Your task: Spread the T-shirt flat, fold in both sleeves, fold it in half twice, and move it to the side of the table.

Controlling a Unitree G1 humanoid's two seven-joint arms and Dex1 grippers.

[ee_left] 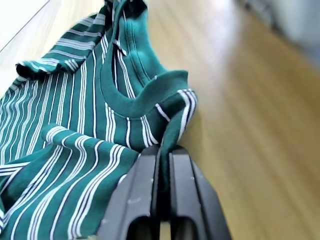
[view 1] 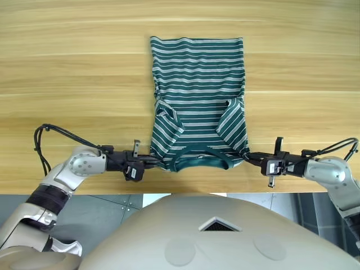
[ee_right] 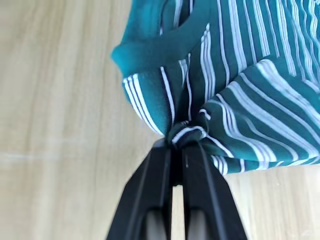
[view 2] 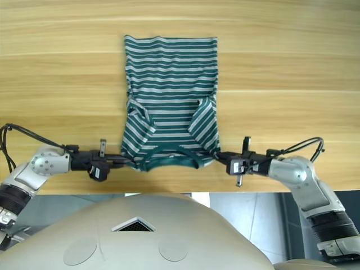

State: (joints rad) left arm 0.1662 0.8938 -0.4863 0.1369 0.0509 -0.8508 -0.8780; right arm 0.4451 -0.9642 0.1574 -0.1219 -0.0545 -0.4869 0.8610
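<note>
A green T-shirt (view 1: pixel 198 101) with white stripes lies flat on the wooden table (view 1: pixel 67 84), collar toward me, both sleeves folded in over the body. My left gripper (view 1: pixel 157 162) is shut on the shirt's near left shoulder corner (ee_left: pixel 172 131), close to the table's front edge. My right gripper (view 1: pixel 247 156) is shut on the near right shoulder corner (ee_right: pixel 182 131). Both pinches show bunched striped cloth between black fingers (ee_left: pixel 150 190). The hem (view 1: pixel 197 40) lies straight at the far end.
Bare wood surrounds the shirt on the left, right and far side. The table's front edge (view 1: pixel 112 192) runs just behind both grippers. Black cables (view 1: pixel 50 135) loop off each wrist.
</note>
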